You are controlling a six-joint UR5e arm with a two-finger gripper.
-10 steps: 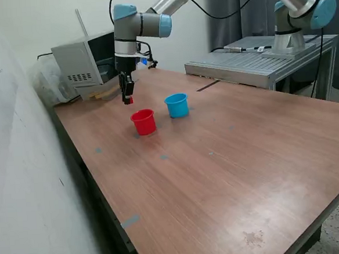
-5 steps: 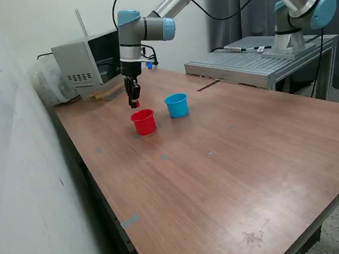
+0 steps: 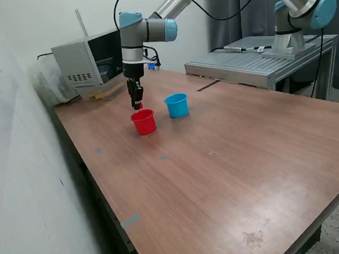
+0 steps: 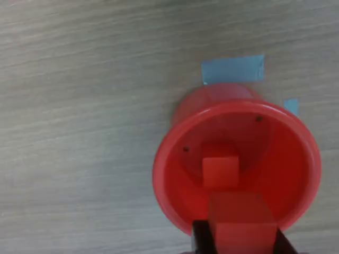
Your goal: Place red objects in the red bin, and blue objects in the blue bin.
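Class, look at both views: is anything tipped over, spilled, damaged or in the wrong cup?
Nothing stands out. The red cup and blue cup stand upright; one red cube lies inside the red cup, and the gripper holds another red cube above it.

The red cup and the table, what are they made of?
The red cup looks like smooth, slightly glossy plastic: its thin rolled rim and even bright color suggest that. The table looks like wood or a wood-look laminate with a matte finish; grain lines run across it, but the pictures cannot settle which.
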